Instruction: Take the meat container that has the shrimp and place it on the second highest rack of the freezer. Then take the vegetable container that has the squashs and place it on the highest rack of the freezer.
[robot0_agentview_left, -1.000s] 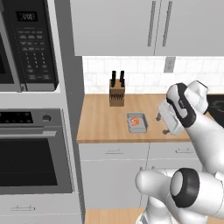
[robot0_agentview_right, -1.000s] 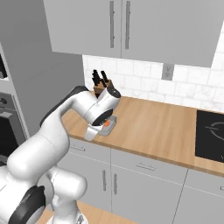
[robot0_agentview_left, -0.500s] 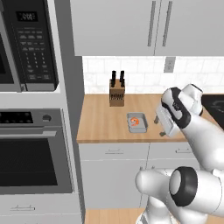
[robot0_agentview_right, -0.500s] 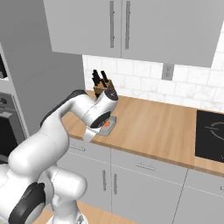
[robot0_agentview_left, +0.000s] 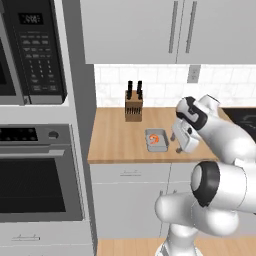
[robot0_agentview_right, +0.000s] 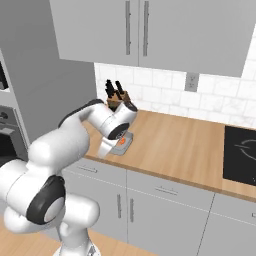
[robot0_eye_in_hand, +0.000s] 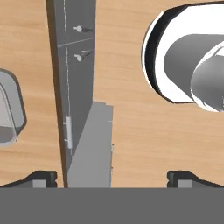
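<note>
**Open gripper beside the shrimp tray at the counter edge**

The white arm's two-finger gripper (robot0_agentview_left: 181, 145) hangs over the front edge of the wooden countertop (robot0_agentview_left: 115, 142), its dark fingertips (robot0_eye_in_hand: 41, 178) spread wide with nothing between them (below them in the hand view lie the counter edge and grey cabinet fronts). Just to one side of the fingers sits the small shallow light-grey meat container (robot0_agentview_left: 156, 140), its rounded corner (robot0_eye_in_hand: 9, 109) at the hand view's left edge. The curled orange-red shrimp (robot0_agentview_left: 154, 139) lies inside it. A wooden knife block (robot0_agentview_left: 133, 107) stands farther back, beyond the tray.
</note>
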